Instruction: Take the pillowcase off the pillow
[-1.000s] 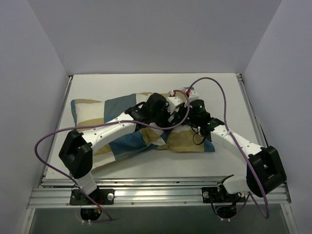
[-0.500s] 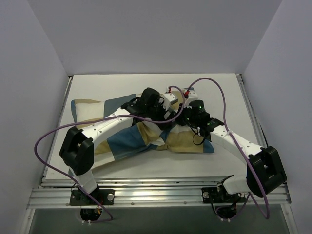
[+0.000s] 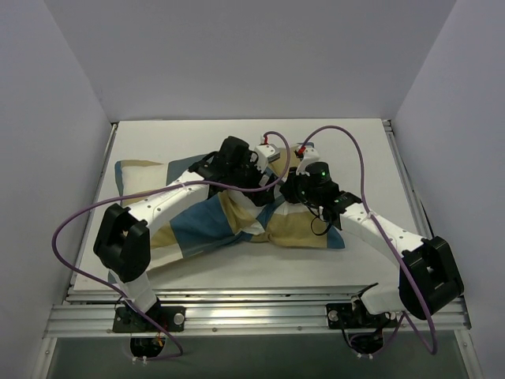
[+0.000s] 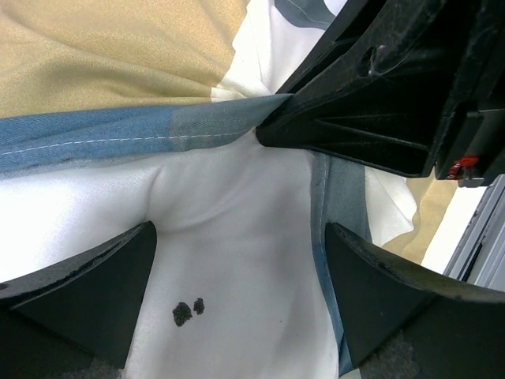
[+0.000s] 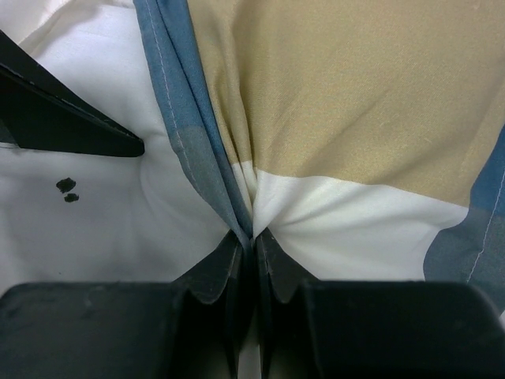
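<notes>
The blue, tan and white pillowcase lies across the table with the pillow inside. In the right wrist view my right gripper is shut on a bunched fold of the pillowcase's blue edging. Beside that fold the white pillow is bare, with two small dark specks on it. My left gripper hangs open over that bare pillow, nothing between its fingers, just short of the right gripper's tip. From above, the left gripper and right gripper meet at the pillowcase's middle.
The white table is boxed in by plain walls on three sides. An aluminium rail carries both arm bases at the near edge. Purple cables loop over the arms.
My left wrist has drawn back to the left and toward the far side, still open. The right gripper has kept its hold on the cloth and shifted slightly left.
</notes>
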Controlling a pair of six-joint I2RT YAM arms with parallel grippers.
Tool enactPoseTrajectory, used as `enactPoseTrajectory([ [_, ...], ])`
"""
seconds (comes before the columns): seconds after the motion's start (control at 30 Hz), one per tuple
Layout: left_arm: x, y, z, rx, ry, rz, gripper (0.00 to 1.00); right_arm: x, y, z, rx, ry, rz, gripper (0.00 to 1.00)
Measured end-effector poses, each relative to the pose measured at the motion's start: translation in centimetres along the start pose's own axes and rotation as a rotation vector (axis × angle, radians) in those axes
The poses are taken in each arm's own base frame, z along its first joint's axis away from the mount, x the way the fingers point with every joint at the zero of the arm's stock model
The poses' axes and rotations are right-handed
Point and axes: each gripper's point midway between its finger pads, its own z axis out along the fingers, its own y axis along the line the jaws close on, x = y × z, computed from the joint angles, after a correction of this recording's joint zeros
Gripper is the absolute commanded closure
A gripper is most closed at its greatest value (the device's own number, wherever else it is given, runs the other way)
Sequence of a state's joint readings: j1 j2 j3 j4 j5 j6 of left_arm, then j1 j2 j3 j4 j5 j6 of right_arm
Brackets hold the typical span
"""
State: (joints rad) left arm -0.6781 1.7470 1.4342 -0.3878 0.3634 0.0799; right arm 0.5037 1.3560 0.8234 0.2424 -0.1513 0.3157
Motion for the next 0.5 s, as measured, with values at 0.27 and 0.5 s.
enactPoseTrajectory([
  [0.27,-0.5,0.5,-0.2,-0.002,-0.019,-0.059,0.03,0.0,0.1,0.0,-0.006,0.002,0.0,0.95],
  [0.5,-1.1,1.3,-0.3,-0.01,-0.042,-0.107,0.05,0.1,0.2,0.0,-0.012,0.004,0.0,0.93],
])
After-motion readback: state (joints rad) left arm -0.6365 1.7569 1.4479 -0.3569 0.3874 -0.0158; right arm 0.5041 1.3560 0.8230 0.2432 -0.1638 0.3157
